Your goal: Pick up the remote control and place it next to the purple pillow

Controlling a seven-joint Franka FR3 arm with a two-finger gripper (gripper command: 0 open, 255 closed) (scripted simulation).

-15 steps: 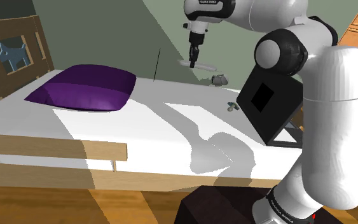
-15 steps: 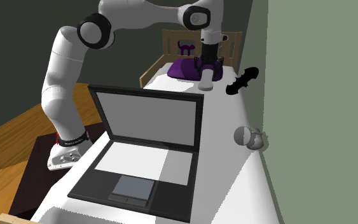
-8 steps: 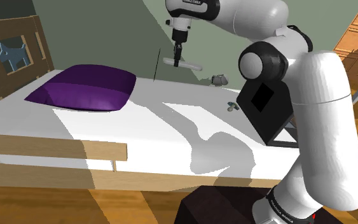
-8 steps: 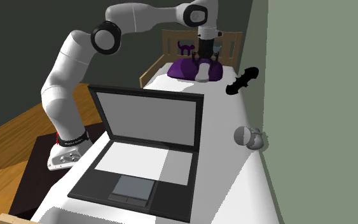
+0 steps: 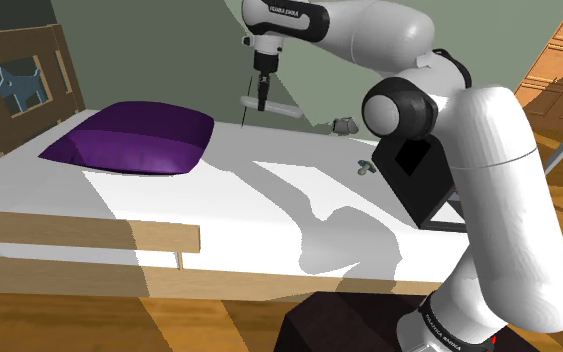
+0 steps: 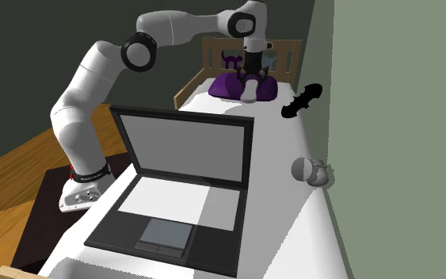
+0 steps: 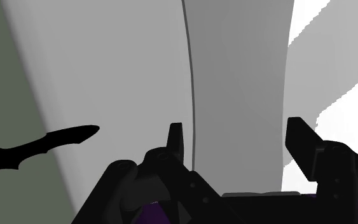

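grey-green wall, wooden floor, white bed

Shoulder view: the white arm hides most of the laptop. Two little things on the bed, well apart from the purple pillow, are too small to identify: one pale, one grey.

Second exterior view: the gripper and its clasped remote control cover the pillow's middle.

Wrist view: the picture's edge cuts off a black bat shape.
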